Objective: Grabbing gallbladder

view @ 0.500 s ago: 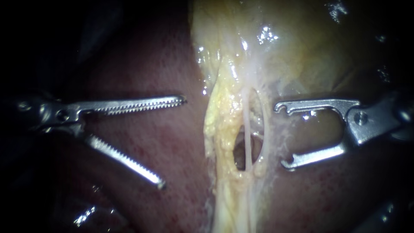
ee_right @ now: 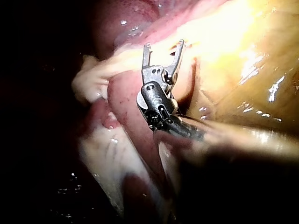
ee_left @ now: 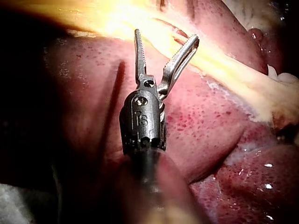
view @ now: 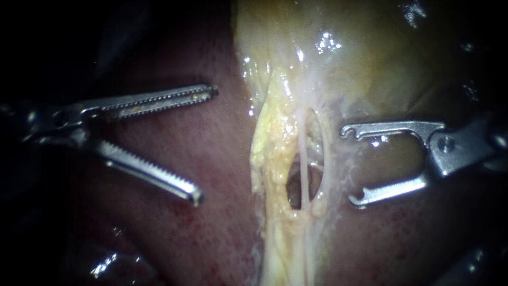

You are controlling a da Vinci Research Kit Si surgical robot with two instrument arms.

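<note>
Our left instrument (view: 206, 144) holds toothed jaws spread wide over the liver (view: 211, 238), clear of the gallbladder (view: 370, 53); our right instrument (view: 348, 166) gapes too, just beneath the gallbladder, maybe brushing its yellow stalk (view: 267, 148), gripping nothing.

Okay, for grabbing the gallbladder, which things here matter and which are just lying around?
Part of the job: gallbladder; left instrument, jaws open; right instrument, jaws open.
Just there: liver; thin pale tube; yellow fatty tissue beside it.
</note>
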